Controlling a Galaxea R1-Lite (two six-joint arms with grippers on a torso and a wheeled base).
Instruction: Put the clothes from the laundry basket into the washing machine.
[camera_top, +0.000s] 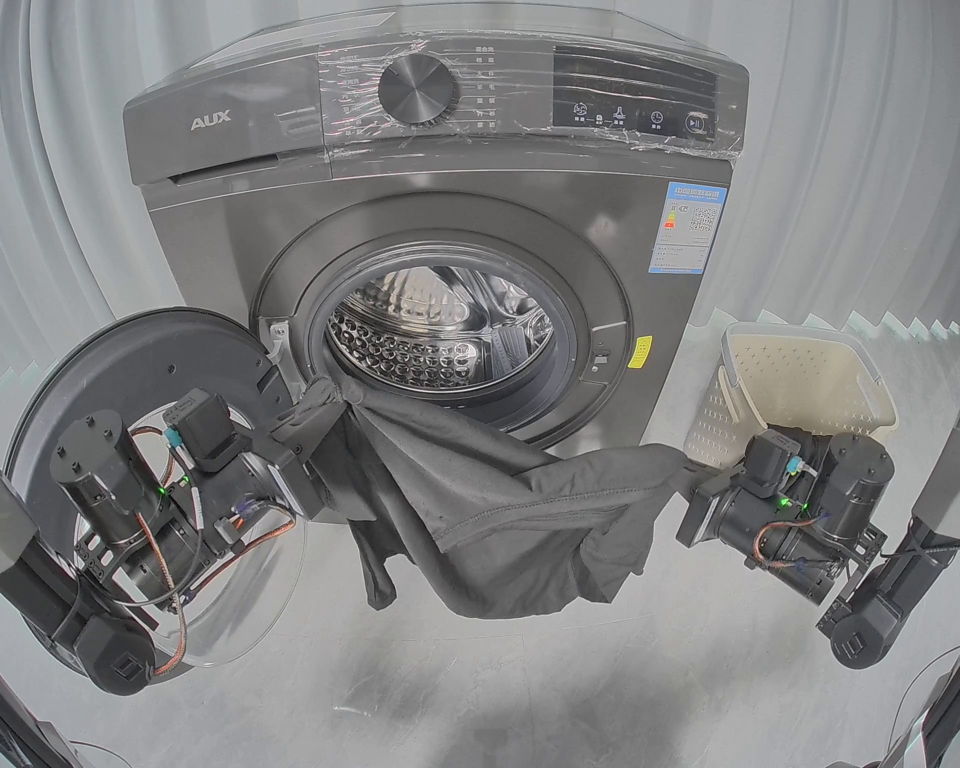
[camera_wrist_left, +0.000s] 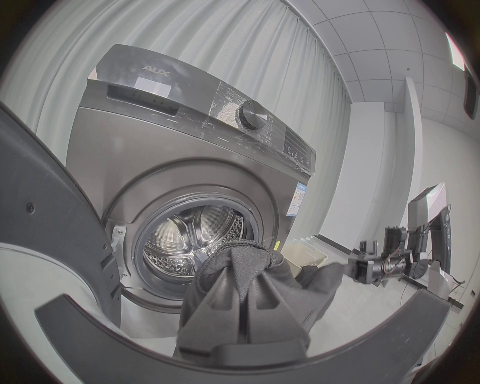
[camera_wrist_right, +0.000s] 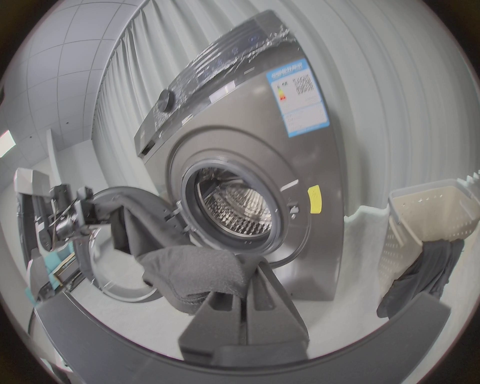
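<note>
Head view: dark grey garment (camera_top: 500, 505), slack, creased, wide-spread.

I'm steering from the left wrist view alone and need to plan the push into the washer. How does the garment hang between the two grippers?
Observer: In the head view the dark garment sags in a loop between the left gripper and the right gripper. Its lowest fold hangs well below the drum.
Operator: Is the right gripper closed on it?
Observer: Yes. The right wrist view shows its fingers shut on a fold of the cloth.
Operator: Is anything in the basket?
Observer: From the head view, the basket looks bare inside. In the right wrist view, though, another dark cloth hangs down its outer side.
</note>
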